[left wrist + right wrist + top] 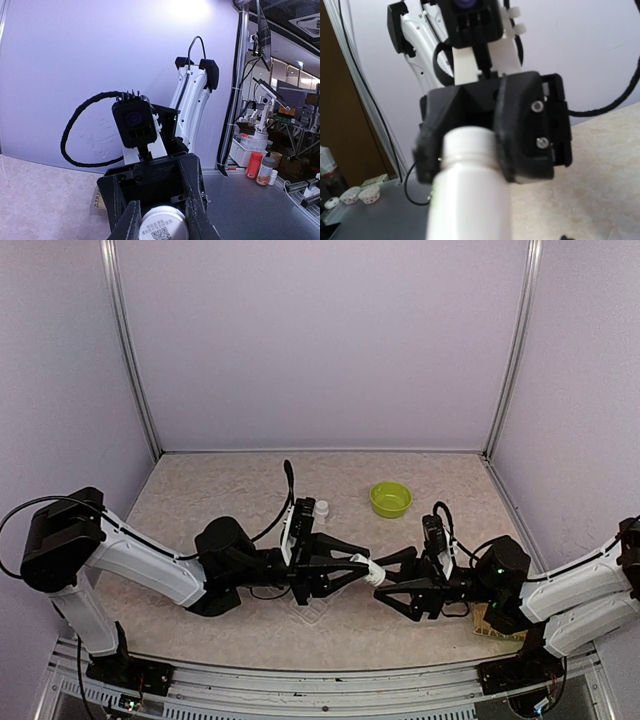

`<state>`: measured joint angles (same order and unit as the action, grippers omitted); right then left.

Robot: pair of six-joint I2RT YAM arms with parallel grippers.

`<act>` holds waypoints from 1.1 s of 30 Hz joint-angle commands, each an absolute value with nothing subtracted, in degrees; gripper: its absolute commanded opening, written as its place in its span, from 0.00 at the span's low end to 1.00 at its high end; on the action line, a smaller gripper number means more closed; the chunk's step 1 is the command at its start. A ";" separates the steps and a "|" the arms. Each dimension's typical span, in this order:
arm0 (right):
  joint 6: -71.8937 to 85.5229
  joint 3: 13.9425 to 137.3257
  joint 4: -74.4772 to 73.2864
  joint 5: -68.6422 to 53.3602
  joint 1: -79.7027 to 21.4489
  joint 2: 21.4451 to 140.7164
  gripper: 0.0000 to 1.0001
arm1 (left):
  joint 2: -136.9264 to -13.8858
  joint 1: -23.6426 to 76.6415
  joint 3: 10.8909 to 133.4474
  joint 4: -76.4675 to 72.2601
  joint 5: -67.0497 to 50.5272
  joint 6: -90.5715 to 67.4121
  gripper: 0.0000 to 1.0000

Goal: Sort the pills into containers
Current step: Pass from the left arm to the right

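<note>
A small white bottle [373, 573] hangs above the table between my two grippers. My left gripper [361, 570] is shut on its narrower cap end. In the left wrist view, black fingers [131, 220] flank the bottle's round end [162, 226], which carries a printed code. My right gripper [391, 578] faces it, its jaws spread to either side of the bottle body. In the right wrist view the body [470, 200] fills the foreground, blurred. Part of the clear pill box [314, 613] with the containers shows under the left gripper. No pills can be made out.
A lime-green bowl [390, 499] sits at the back right. A second small white bottle [321, 508] stands behind the left gripper. A tan basket [492, 625] lies under the right arm. Metal frame posts [134, 360] stand at the rear corners.
</note>
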<state>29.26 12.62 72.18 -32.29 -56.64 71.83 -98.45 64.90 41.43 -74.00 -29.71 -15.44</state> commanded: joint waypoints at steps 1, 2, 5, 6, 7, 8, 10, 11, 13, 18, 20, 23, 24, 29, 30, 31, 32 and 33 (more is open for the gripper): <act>30.71 14.56 75.03 -31.08 -57.64 72.51 0.66 | -99.54 65.37 40.78 -79.66 -29.85 -17.49 0.16; 30.79 14.66 75.10 -30.91 -57.76 72.43 0.66 | -99.68 65.42 40.85 -79.94 -29.74 -17.63 0.16; 31.13 14.76 75.21 -30.06 -58.10 72.19 0.65 | -100.19 65.53 40.87 -80.64 -29.53 -17.69 0.16; 31.20 14.84 75.12 -29.66 -58.10 72.04 0.65 | -100.27 65.63 40.91 -80.69 -29.39 -17.71 0.16; 31.28 14.93 74.95 -29.32 -58.17 71.95 0.65 | -100.37 65.65 40.94 -80.62 -29.32 -17.73 0.16; 31.30 15.02 74.54 -28.82 -58.23 71.84 0.65 | -100.45 65.65 41.08 -80.48 -29.20 -17.63 0.15; 31.41 15.19 73.84 -27.77 -58.34 71.57 0.64 | -100.53 65.72 41.25 -79.90 -29.02 -17.57 0.16; 31.45 15.28 73.57 -27.21 -58.37 71.48 0.64 | -100.61 65.68 41.37 -79.59 -28.96 -17.46 0.16; 31.52 15.25 73.23 -26.21 -58.41 71.24 0.63 | -100.64 65.83 41.56 -78.98 -28.63 -17.38 0.16; 31.82 15.34 73.01 -25.61 -58.47 71.08 0.61 | -101.00 66.06 41.48 -78.93 -28.46 -17.33 0.16; 31.82 15.53 72.91 -25.94 -58.53 71.39 0.59 | -101.07 66.08 41.48 -79.02 -28.31 -17.32 0.16; 31.89 15.79 73.03 -26.34 -58.54 72.16 0.56 | -101.15 66.06 41.40 -79.06 -27.86 -17.24 0.16; 31.90 15.82 73.12 -26.51 -58.68 72.42 0.54 | -101.08 66.05 41.40 -79.03 -27.77 -17.26 0.16; 32.25 15.87 74.20 -27.06 -58.86 73.20 0.53 | -101.20 66.03 41.24 -79.11 -27.45 -17.35 0.16; 32.24 15.97 74.03 -27.00 -58.95 73.29 0.54 | -101.18 66.04 41.22 -79.19 -27.40 -17.38 0.16; 32.18 16.06 73.82 -26.86 -58.99 73.37 0.55 | -101.18 66.09 41.22 -79.19 -27.42 -17.41 0.16; 32.15 16.20 73.52 -26.77 -59.02 73.46 0.57 | -101.17 66.09 41.22 -79.23 -27.42 -17.48 0.16; 32.10 16.38 73.17 -26.73 -59.06 73.64 0.57 | -101.21 66.14 41.24 -79.24 -27.42 -17.55 0.16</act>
<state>32.01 14.57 73.19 -26.79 -58.30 72.84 -100.68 65.65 41.41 -77.97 -27.97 -17.37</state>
